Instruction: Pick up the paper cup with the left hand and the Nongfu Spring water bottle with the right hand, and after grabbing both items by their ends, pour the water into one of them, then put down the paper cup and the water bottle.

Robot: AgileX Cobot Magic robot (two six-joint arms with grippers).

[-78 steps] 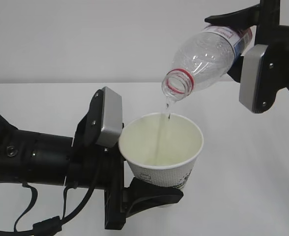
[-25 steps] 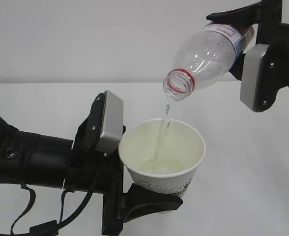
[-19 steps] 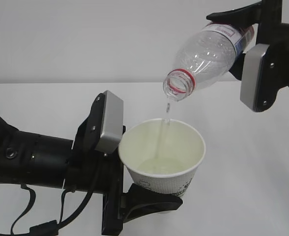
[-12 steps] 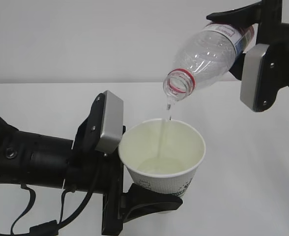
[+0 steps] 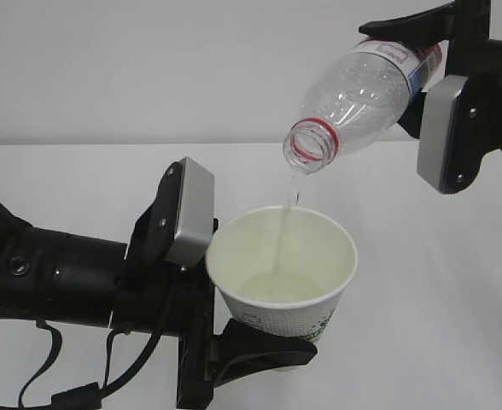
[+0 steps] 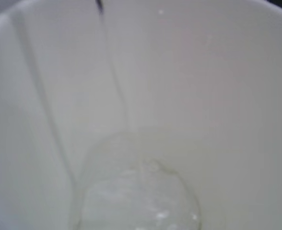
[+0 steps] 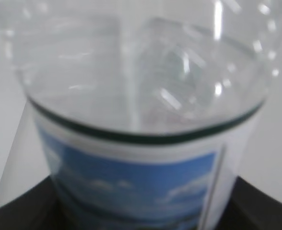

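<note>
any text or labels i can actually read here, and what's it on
None can be read.
Paper cup: dark print on its side, too small and partly hidden by the claw.
Water bottle label: a small reddish mark in the exterior view, too blurred to read.
Same label in the right wrist view: only a blue sky picture, no letters.

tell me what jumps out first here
The bottle, tipped mouth-down at upper right in the right gripper, sends a thin stream of water into the cup. The left gripper holds the cup low at centre, a shallow pool inside.
</note>
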